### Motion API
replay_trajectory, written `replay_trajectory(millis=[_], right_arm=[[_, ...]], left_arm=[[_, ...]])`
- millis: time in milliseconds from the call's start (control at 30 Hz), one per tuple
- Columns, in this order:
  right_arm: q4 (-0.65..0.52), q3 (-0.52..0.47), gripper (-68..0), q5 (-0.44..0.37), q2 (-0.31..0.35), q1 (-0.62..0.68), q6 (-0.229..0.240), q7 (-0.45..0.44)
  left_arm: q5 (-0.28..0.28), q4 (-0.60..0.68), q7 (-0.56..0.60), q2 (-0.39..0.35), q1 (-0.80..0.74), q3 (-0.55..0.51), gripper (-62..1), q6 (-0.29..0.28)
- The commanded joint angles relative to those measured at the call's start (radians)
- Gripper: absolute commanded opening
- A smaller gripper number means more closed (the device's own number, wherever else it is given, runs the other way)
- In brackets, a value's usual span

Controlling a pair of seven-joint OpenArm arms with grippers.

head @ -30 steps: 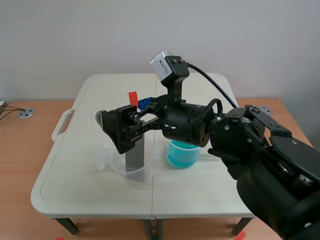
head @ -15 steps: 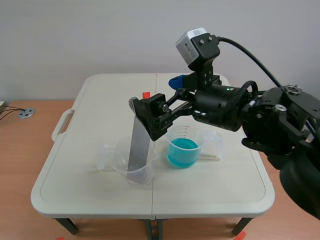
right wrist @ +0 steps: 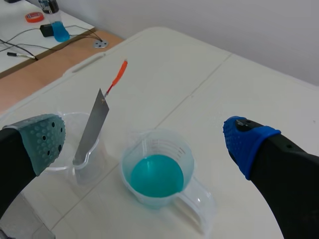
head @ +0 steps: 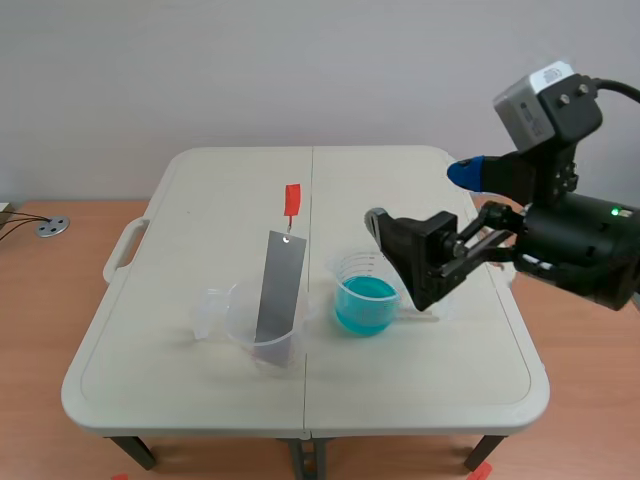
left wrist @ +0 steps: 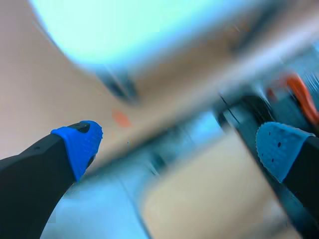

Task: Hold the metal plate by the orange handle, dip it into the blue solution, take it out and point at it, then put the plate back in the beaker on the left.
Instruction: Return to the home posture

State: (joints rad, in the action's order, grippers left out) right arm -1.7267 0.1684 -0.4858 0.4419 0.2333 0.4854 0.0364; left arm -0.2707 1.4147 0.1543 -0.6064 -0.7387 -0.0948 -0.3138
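Left tool [left wrist: 179,147]: spread wide, empty, surroundings blurred. Left of the blue beaker [head: 366,297], the flat, dull-grey metal plate [head: 279,297] leans in the clear beaker [head: 225,315] of thin plastic, its slim orange handle [head: 291,200] uppermost. Right tool [right wrist: 144,140]: has let go of the handle and drawn back right of the blue beaker, spread wide; the plate is returned, the task seemingly complete. Smooth cream tabletop [head: 400,400]

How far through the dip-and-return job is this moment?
Looks finished: the metal plate stands tilted in the left beaker, orange handle up and free. Nothing is in hand: the right tool is open beside the beaker of blue solution, having pulled away from the plate over the last second. The dip and pointing cannot be confirmed. Nothing visible is left.
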Motion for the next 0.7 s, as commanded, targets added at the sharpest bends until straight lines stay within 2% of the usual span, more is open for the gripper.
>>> replay_trajectory(millis=[0, 233, 433, 567, 667], right_arm=[[-0.041, -0.018, -1.2, -0.011, 0.02, 0.028, -0.008, -0.03], [-0.132, -0.085, -1.2, 0.004, 0.054, 0.213, -0.023, -0.121], [-0.222, -0.116, -1.2, 0.092, 0.054, 0.359, -0.057, -0.186], [-0.26, -0.124, -1.2, 0.102, 0.054, 0.437, -0.071, -0.212], [-0.281, -0.124, -1.2, 0.109, 0.054, 0.483, -0.078, -0.233]], left_arm=[[-0.006, 0.069, 0.013, -0.001, 0.003, -0.018, 1.4, -0.001], [-0.006, 0.291, 0.013, 0.006, 0.055, -0.064, 1.4, 0.013], [0.013, 0.391, 0.013, 0.131, 0.11, -0.063, 1.4, 0.013], [0.052, 0.4, 0.013, 0.221, 0.161, -0.055, 1.4, 0.009], [0.092, 0.4, 0.013, 0.249, 0.193, -0.034, 1.4, 0.008]])
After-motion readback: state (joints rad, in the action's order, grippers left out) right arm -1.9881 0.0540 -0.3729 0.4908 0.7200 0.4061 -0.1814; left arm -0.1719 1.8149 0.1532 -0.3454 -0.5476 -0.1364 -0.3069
